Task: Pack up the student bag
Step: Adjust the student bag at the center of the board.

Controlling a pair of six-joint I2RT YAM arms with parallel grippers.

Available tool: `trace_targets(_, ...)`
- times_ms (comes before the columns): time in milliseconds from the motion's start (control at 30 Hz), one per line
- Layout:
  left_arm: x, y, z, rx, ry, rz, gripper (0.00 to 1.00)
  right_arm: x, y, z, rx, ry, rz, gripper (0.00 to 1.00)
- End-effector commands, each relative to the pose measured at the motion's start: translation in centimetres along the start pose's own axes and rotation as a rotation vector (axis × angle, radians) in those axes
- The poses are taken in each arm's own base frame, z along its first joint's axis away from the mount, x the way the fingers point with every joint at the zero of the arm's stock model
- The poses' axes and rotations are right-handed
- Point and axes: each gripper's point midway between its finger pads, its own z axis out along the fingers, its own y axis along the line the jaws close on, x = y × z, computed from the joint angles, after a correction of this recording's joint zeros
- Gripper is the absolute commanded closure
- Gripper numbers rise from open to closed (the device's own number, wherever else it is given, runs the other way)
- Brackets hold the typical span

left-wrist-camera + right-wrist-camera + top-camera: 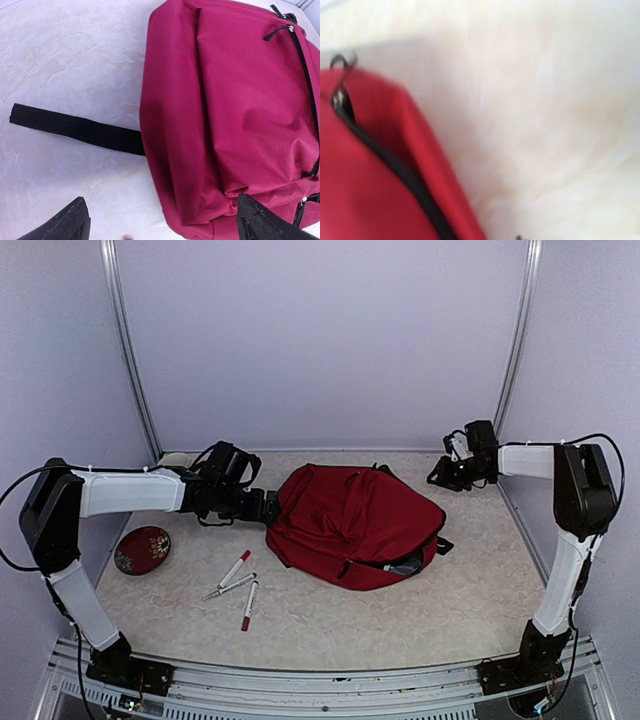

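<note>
The student bag (355,520), a big dark-red backpack, lies flat in the middle of the table, with a gap at its right side showing grey lining (405,562). My left gripper (270,508) is at the bag's left edge and is open. In the left wrist view its two black fingertips (65,222) stand wide apart, with the bag's corner (200,200) between them. A black strap (75,130) runs out flat to the left. My right gripper (445,475) hangs at the back right, apart from the bag. Its wrist view is blurred and shows red fabric (365,175) and a black zipper (395,165), not the fingers.
Three marker pens (235,568) (230,587) (249,605) lie in front of the bag's left end. A dark-red oval case (142,549) sits at the far left. A pale object (175,460) rests by the back wall behind the left arm. Walls close the table on three sides.
</note>
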Motion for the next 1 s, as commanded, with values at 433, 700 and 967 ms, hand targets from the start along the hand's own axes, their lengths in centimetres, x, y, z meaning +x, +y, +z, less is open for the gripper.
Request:
trace_targets(433, 2.3, -2.3, 4.3, 0.225, 0.019, -0.016, 0.09, 16.9, 20.0, -5.4, 0.069, -0.037, -0.262, 0.71)
trace_targets(700, 3.2, -4.6, 2.8, 0.382, -0.021, -0.001, 0.78, 24.8, 22.0, -1.0, 0.138, 0.152, -0.300, 0.70)
trace_targets(967, 4.5, -4.8, 1.0, 0.380, -0.038, -0.010, 1.00, 25.9, 21.5, -0.2, 0.185, 0.175, -0.290, 0.60)
